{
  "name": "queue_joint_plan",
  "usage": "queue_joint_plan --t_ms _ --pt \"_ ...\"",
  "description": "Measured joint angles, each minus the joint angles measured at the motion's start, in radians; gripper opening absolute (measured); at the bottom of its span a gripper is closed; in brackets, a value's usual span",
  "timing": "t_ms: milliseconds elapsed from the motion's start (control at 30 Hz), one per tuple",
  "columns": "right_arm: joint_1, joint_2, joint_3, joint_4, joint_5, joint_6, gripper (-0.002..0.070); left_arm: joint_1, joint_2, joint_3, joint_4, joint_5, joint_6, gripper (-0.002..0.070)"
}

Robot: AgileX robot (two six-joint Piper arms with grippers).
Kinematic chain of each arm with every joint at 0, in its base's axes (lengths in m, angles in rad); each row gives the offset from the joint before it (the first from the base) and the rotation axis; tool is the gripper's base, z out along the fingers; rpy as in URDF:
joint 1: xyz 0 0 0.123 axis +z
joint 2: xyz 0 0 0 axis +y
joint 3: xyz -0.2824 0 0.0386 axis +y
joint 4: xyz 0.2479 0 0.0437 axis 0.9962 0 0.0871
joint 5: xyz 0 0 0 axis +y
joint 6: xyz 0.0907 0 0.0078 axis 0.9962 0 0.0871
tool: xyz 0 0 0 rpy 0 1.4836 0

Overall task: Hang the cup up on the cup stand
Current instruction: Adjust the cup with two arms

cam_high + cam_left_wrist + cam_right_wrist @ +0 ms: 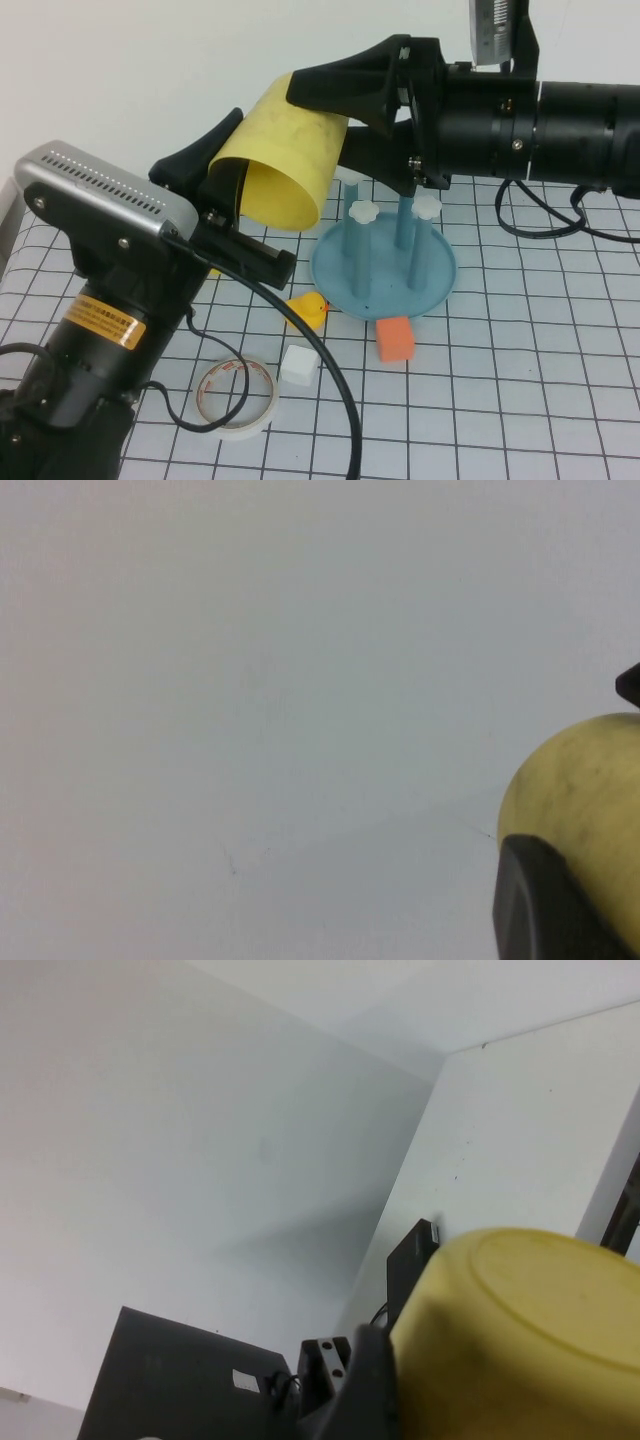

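Note:
The yellow cup (285,165) hangs tilted in the air, its mouth facing down toward me, left of and above the cup stand (400,285). My left gripper (225,165) is shut on the cup's rim wall, one finger outside and one inside. My right gripper (325,115) reaches in from the right, its fingers wide open at the cup's closed end. In the left wrist view a dark finger (550,900) lies on the cup (590,780). The right wrist view shows the cup's bottom (530,1330) against a finger (365,1390). Two of the stand's white-capped posts (362,211) are visible below the right gripper.
On the grid-marked table near the stand lie a yellow rubber duck (308,310), an orange cube (395,340), a white cube (298,365) and a tape roll (236,398). A black cable loops over the table from the left arm.

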Motion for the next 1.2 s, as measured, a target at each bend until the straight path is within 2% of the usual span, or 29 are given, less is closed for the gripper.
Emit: queue_joint_plan --t_ms 767,1033,1133,1200 --pt "0.006 0.000 0.000 -0.011 -0.029 0.049 0.0606 0.007 0.000 0.000 0.045 0.033 -0.007 0.0013" --pt "0.007 0.001 0.000 -0.015 -0.037 0.062 0.0580 0.007 0.000 0.000 0.030 0.041 -0.007 0.0013" --pt "0.007 0.004 0.000 -0.015 -0.037 0.062 0.0580 0.007 0.000 0.000 0.020 0.045 -0.007 0.0025" --pt "0.008 0.006 0.000 -0.015 -0.037 0.057 0.0580 0.007 0.000 0.000 0.018 0.055 -0.007 0.0061"
